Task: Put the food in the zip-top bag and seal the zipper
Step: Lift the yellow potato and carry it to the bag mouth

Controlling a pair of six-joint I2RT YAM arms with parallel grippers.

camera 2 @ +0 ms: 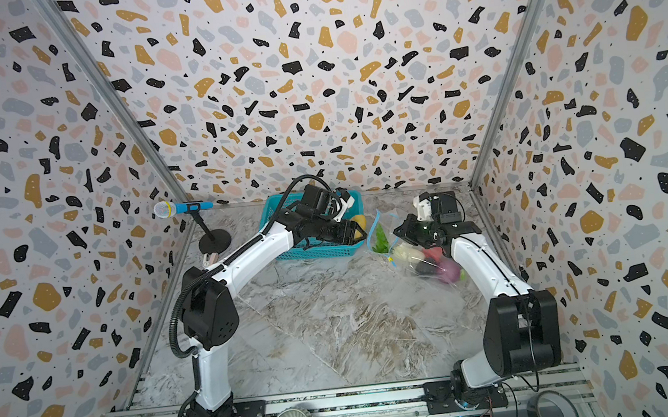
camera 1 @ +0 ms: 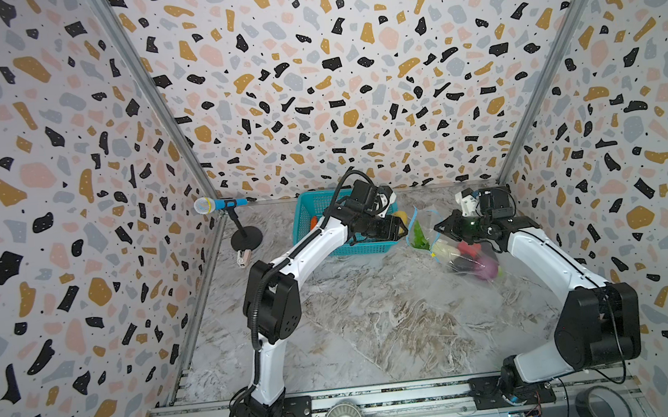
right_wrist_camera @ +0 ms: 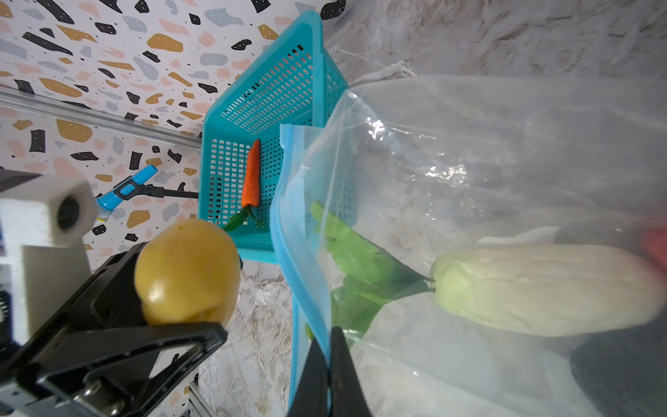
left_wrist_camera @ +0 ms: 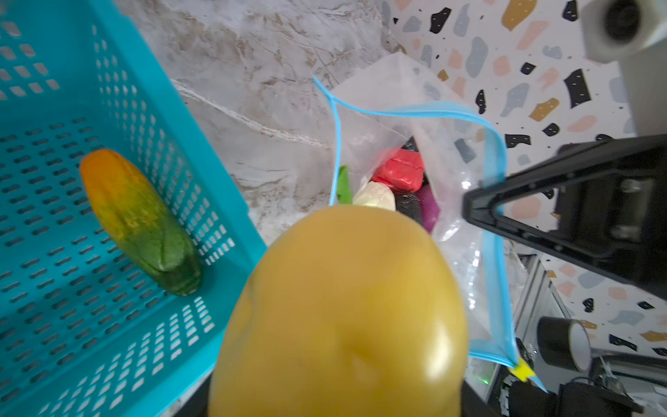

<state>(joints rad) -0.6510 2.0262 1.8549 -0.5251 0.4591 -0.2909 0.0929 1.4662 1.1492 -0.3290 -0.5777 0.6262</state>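
The left gripper (camera 1: 404,228) holds the potato (left_wrist_camera: 343,307) between half-spread fingers, in the gap between the basket's (left_wrist_camera: 223,202) side wall and the bag's (camera 1: 471,263) gaping mouth; the right gripper (right_wrist_camera: 329,346) is pinched tight on the zipper strip (left_wrist_camera: 492,162), holding that edge up; radish (right_wrist_camera: 541,289) and pepper (left_wrist_camera: 399,173) lie inside; papaya (left_wrist_camera: 140,220) and carrot (right_wrist_camera: 251,173) lie in the basket; wide marble table (camera 1: 376,318) spreads in front.
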